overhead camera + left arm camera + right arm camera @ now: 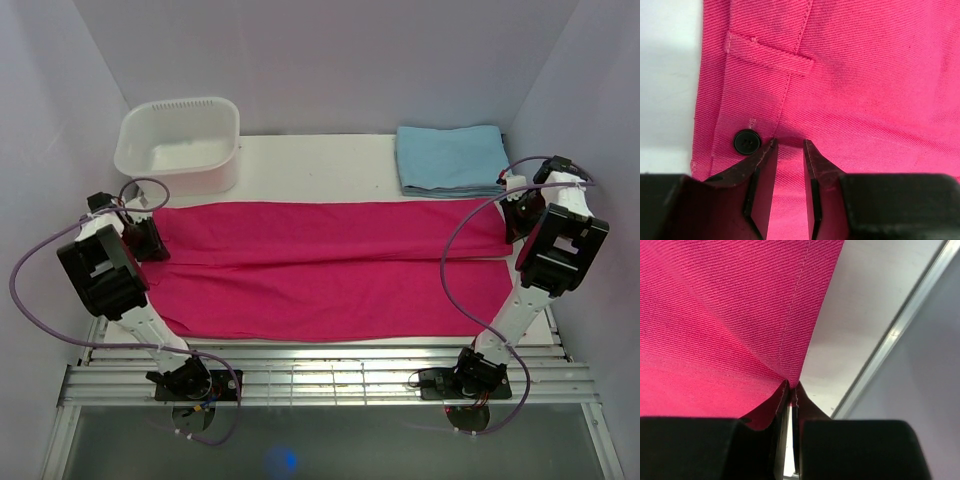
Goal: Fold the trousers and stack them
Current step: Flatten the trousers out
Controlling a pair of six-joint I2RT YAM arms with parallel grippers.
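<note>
- Across the middle of the surface (320, 160) lie the trousers (330, 270), flat, legs side by side, waistband left, hems right.
- Right gripper (791, 386): jaws closed on the far hem's corner, cloth tenting up. It's a thin bite, and a quick pull could slip it free.
- Left gripper (789, 142): jaws narrow beside the button (747, 142), cloth flat beneath them; they hold nothing.
- If only one end lifts, the fold would skew, and a far swing could drag the blue cloth (450, 158).
</note>
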